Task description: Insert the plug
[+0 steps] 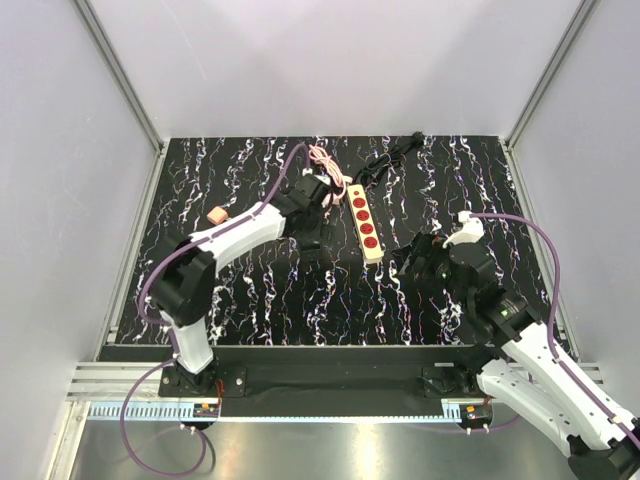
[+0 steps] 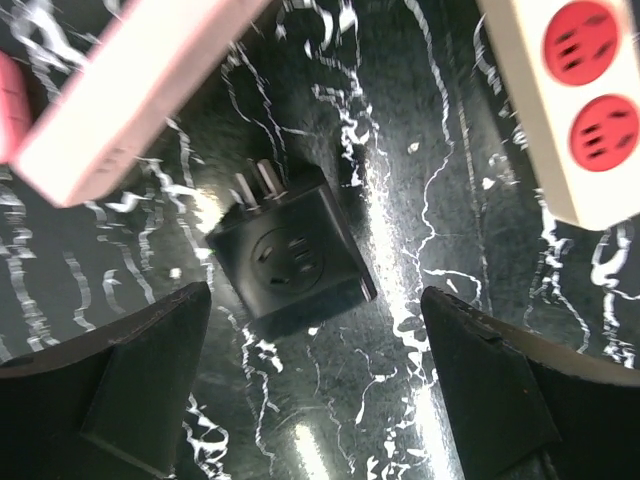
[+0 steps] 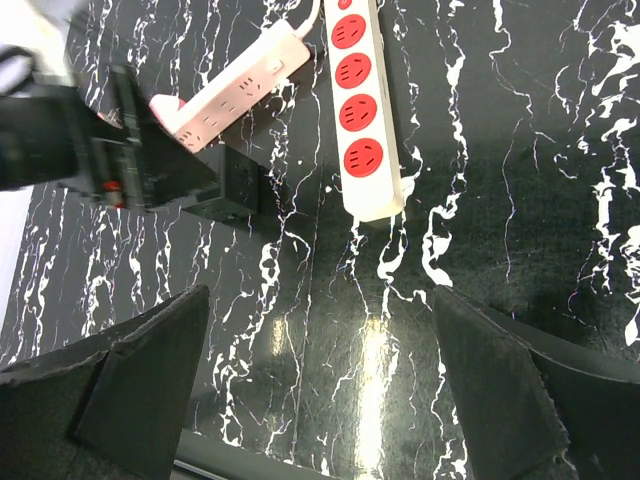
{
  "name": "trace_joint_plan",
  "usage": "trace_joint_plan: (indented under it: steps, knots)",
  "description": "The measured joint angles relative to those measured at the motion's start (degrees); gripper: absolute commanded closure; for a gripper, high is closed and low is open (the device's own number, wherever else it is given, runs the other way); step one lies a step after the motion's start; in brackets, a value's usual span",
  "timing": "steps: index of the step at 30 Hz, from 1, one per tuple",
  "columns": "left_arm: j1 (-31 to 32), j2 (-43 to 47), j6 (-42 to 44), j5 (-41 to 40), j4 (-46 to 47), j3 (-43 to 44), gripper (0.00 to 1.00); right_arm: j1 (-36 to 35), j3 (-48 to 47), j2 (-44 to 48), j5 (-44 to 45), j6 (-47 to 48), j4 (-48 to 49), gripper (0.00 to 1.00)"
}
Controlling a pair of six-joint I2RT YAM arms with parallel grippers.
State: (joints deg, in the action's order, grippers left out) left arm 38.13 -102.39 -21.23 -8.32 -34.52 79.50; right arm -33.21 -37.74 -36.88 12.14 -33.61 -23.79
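Observation:
A black cube plug adapter (image 2: 290,250) lies on the marbled table with its metal prongs pointing away from me. It sits just ahead of my open left gripper (image 2: 315,300), between the fingers' line but not touched. It also shows in the right wrist view (image 3: 228,190), beside the left gripper (image 3: 100,150). A cream power strip with red sockets (image 1: 362,222) lies to its right; it also shows in the left wrist view (image 2: 525,120) and the right wrist view (image 3: 390,150). My right gripper (image 3: 320,295) is open and empty, near the strip's near end (image 1: 420,262).
A pink power strip (image 2: 130,80) with a coiled pink cable (image 1: 325,165) lies just behind the plug, close to the left gripper (image 1: 318,215). A small pink block (image 1: 215,214) sits at the left. A black cable (image 1: 390,155) lies at the back. Walls surround the table.

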Motion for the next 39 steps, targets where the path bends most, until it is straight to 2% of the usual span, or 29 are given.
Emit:
trace_joint_plan:
  steps: [6, 11, 13, 14, 16, 17, 20, 25, 28, 31, 36, 39]
  knots:
    - [0.0, -6.2, -0.2, 1.3, -0.2, 0.8, 0.14, 0.0, 0.1, -0.2, -0.9, -0.2, 0.0, 0.00]
    - [0.0, -8.2, -0.3, 2.1, -0.7, 0.8, 0.30, 0.0, 0.1, -0.1, -0.9, -0.4, 0.0, 0.00]
    - [0.0, -8.2, -0.3, 2.2, -0.8, 0.8, 0.42, 0.0, 0.2, -0.1, -0.9, -0.5, 0.1, 0.00]
    - [0.0, -8.2, -0.2, 2.2, -0.8, 0.8, 0.61, 0.0, 0.2, -0.1, -0.9, -0.6, 0.1, 0.00]
    - [0.0, -8.2, -0.1, 2.2, -0.8, 0.8, 0.74, 0.0, 0.4, -0.2, -1.1, -0.8, 0.2, 0.00]
    - [-0.1, -8.0, 0.0, 2.4, -0.6, 0.6, 0.88, 0.0, 0.5, -0.4, -1.3, -0.8, 0.2, 0.00]
    - [-0.1, -5.6, -0.2, 4.8, 0.4, -1.4, 1.00, 0.0, 0.7, -1.0, -2.9, -0.8, 0.7, 0.00]
    - [-1.4, 8.6, -2.2, 16.9, 7.4, -11.0, 1.00, 0.0, 3.1, -0.5, -6.9, -0.8, 4.3, 0.00]
    - [-3.2, 19.6, -6.0, 27.9, 18.6, -17.2, 1.00, 0.0, 5.0, 0.5, -10.3, -1.3, 7.0, 0.00]
    - [-5.2, 26.5, -11.7, 37.5, 33.9, -23.4, 1.00, 0.0, 7.1, 1.9, -15.9, -3.2, 12.7, 0.01]
    - [-5.9, 29.2, -23.7, 49.7, 57.0, -32.5, 1.00, 0.0, 13.5, 4.7, -25.1, -9.3, 28.7, 0.05]
    - [-5.8, 29.2, -28.9, 54.6, 64.8, -35.0, 1.00, 0.0, 16.1, 5.4, -28.4, -12.3, 35.5, 0.06]
